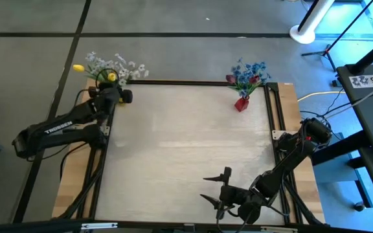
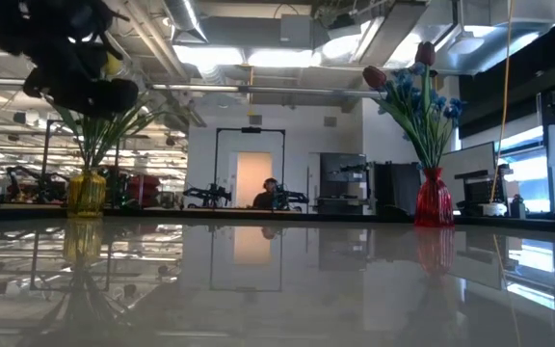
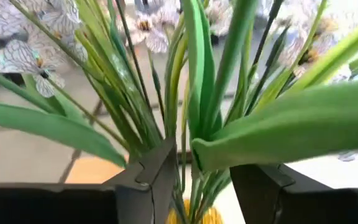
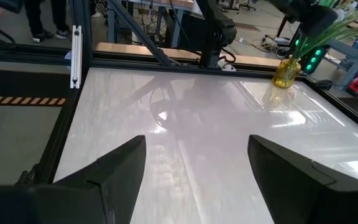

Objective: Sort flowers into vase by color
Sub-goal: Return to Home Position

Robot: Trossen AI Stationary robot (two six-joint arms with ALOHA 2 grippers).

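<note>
While the left gripper (image 3: 196, 174) hangs over the yellow vase (image 2: 86, 193) at the far left corner, its fingers (image 3: 157, 180) stand apart; green stems (image 3: 191, 93) of the yellow and white flowers (image 1: 112, 66) pass between them. The right gripper (image 4: 196, 144) waits near the table's front edge, spread wide.

Black left arm (image 1: 63, 126) (white TROSSEN lettering) and black right arm (image 1: 289, 160), cables (image 1: 67, 169) trailing.
</note>
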